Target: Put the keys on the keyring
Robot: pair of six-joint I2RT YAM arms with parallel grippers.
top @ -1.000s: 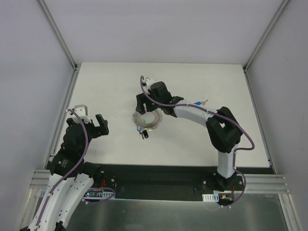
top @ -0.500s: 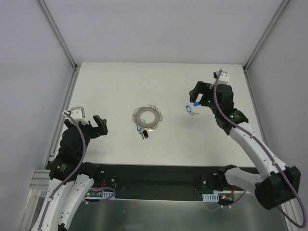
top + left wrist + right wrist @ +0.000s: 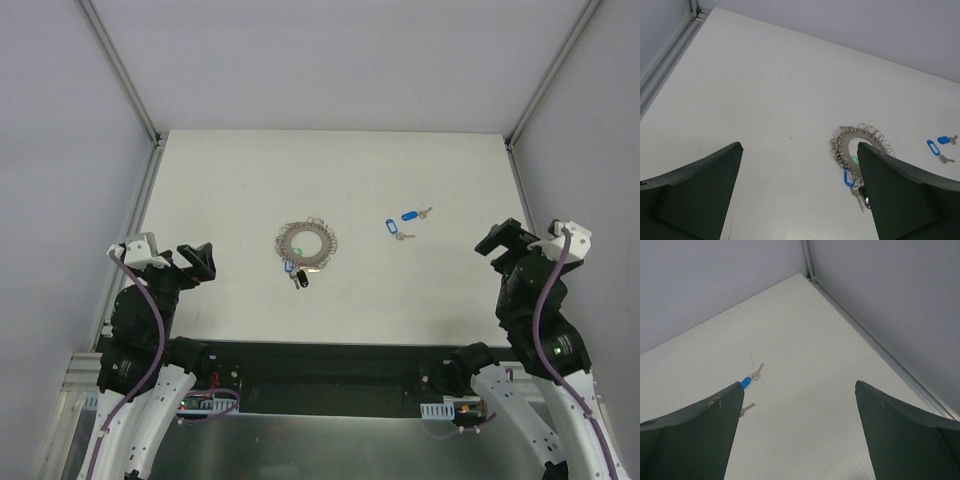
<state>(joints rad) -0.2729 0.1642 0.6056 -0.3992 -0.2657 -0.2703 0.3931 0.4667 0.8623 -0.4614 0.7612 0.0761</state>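
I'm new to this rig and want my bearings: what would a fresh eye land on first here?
The keyring, a grey wreath of small wire rings, lies mid-table, with two keys, one blue-tagged and one dark-headed, at its near edge. To its right, two loose keys with blue tags lie apart from it. The left gripper and right gripper hang open and empty by the near corners.
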